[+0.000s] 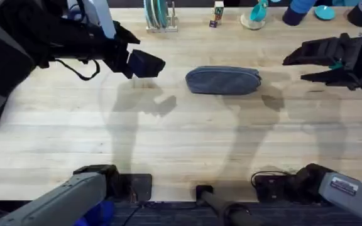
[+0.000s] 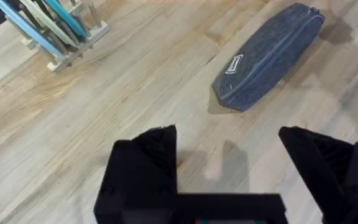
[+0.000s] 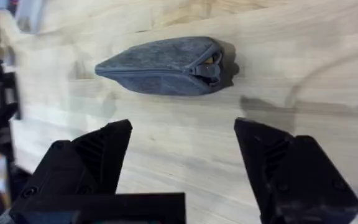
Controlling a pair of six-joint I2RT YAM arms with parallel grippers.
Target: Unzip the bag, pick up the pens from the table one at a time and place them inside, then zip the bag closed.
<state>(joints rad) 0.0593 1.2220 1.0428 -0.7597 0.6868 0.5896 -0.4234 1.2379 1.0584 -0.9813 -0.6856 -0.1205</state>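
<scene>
Nearest the overhead camera sit the two arm bases at the near edge of the worktop (image 1: 181,150). Going from left to right: the left end effector (image 1: 144,63) hangs above the wood to the left of the bag (image 1: 223,80), its fingers spread apart and holding nothing. The bag lies on its side near the middle of the worktop, far half. Its zipper appears partly open, with the pull tab (image 3: 211,70) at the end toward the right arm. The right end effector (image 1: 294,68) hovers well to the right of the bag, fingers also apart and empty. No pen lies out on the wood, but the pouch is not fully zipped and the task is not yet finished. The likely next move calls only for the right arm to reach in toward the pull tab.
</scene>
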